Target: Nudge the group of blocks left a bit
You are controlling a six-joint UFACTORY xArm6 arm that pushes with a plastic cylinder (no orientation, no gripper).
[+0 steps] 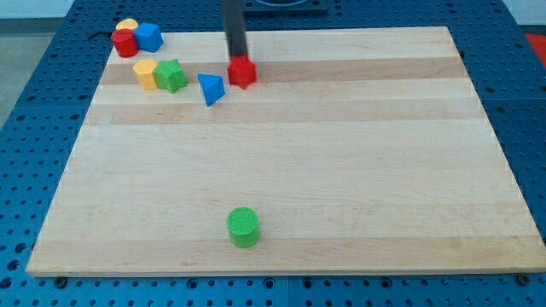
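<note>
My tip (236,58) stands at the view's top, touching or just behind the top left of a red block (243,72). To its left lies a blue triangle (211,89). Further left a green star-shaped block (171,75) sits against a yellow block (146,73). In the top left corner a red cylinder (124,43), a yellow block (128,26) behind it and a blue block (149,37) are packed together. A green cylinder (244,227) stands alone near the view's bottom.
The wooden board (341,170) lies on a blue perforated table (34,128). The corner cluster sits right at the board's top left edge.
</note>
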